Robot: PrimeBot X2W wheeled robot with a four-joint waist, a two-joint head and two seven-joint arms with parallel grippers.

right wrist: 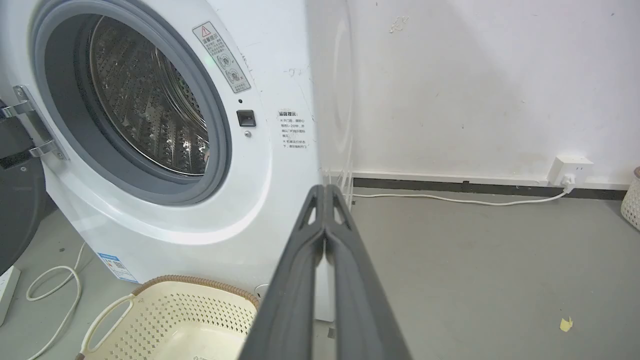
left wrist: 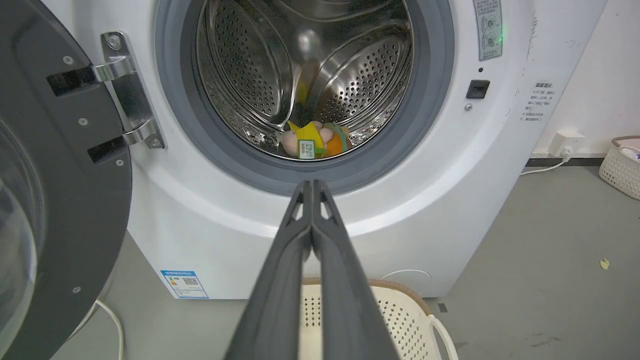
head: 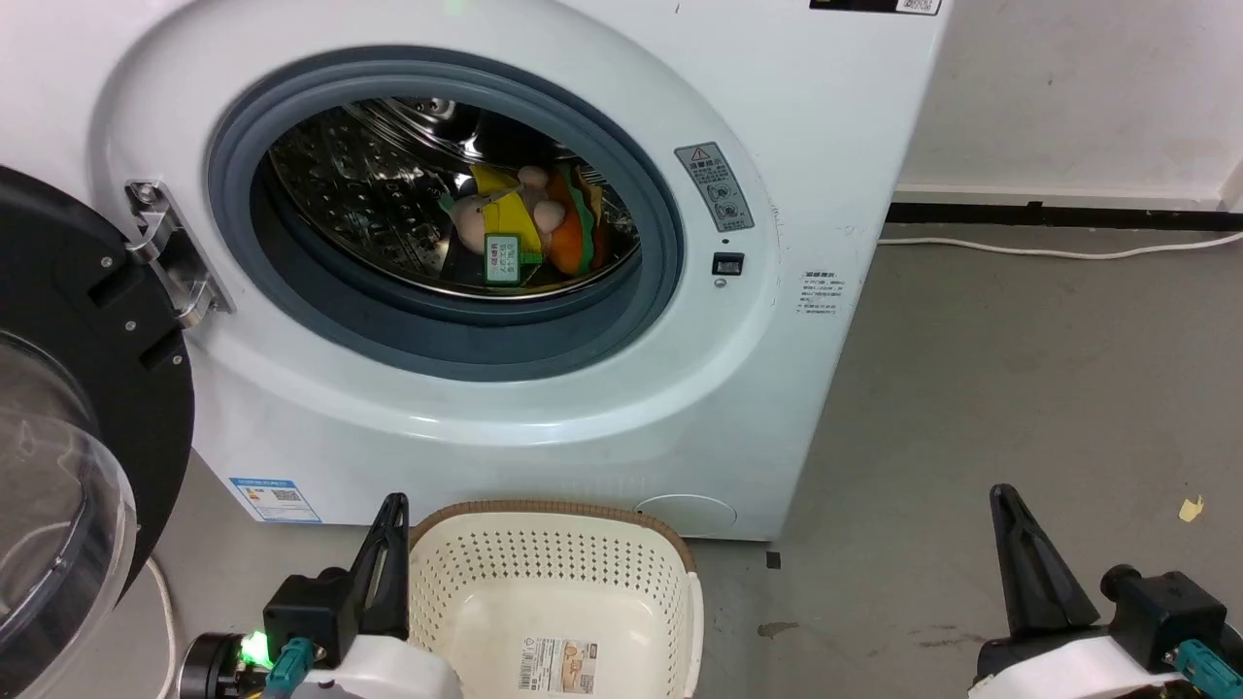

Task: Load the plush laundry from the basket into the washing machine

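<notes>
The plush laundry lies inside the steel drum of the washing machine: pink doll with yellow parts and a green tag, orange layered bun at its right. The left wrist view shows the plush laundry low in the drum of the washing machine. The basket stands on the floor before the washer, holding nothing but a barcode sticker. My left gripper is shut beside the basket's left rim, and in its wrist view the left gripper has fingers pressed together. My right gripper, shut, hangs over bare floor at the right; the right wrist view shows the right gripper too.
The black-rimmed glass door stands swung open at the left. A white cable runs along the floor by the back wall to a socket. Another pale basket sits far right. Grey floor spreads right of the washer.
</notes>
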